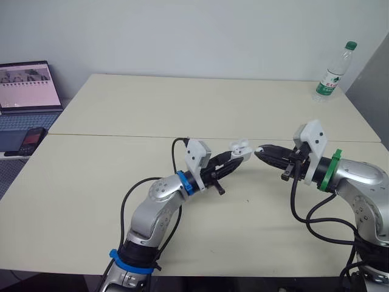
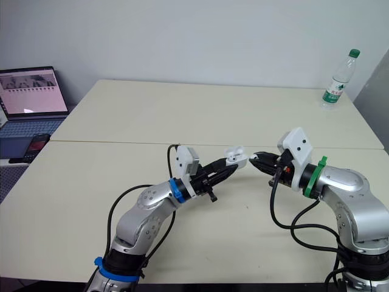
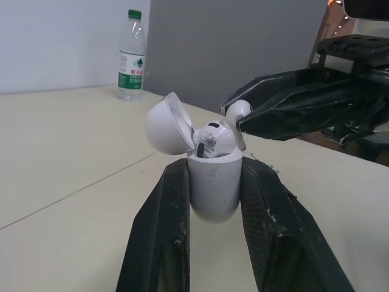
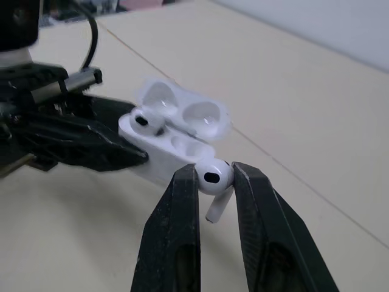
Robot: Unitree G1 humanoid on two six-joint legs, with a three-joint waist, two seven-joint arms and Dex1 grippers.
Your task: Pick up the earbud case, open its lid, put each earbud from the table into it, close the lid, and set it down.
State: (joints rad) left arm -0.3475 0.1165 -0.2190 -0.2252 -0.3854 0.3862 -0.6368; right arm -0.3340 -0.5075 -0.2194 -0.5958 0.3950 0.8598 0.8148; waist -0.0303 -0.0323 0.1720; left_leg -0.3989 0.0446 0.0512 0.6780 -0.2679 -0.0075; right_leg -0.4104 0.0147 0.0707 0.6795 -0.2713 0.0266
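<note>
Over table (image 1: 121, 121), left pincer (image 1: 241, 156) clamps open case (image 3: 213, 190) (wrist view: earbud (image 3: 213, 139) seated), right pincer (image 1: 258, 150) pinches second earbud (image 4: 214, 176).

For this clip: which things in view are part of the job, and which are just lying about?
In the job: case, lid open, in the left gripper; seated earbud in it; held earbud in the right gripper.
Lying about: bottle, laptop, phone.
</note>
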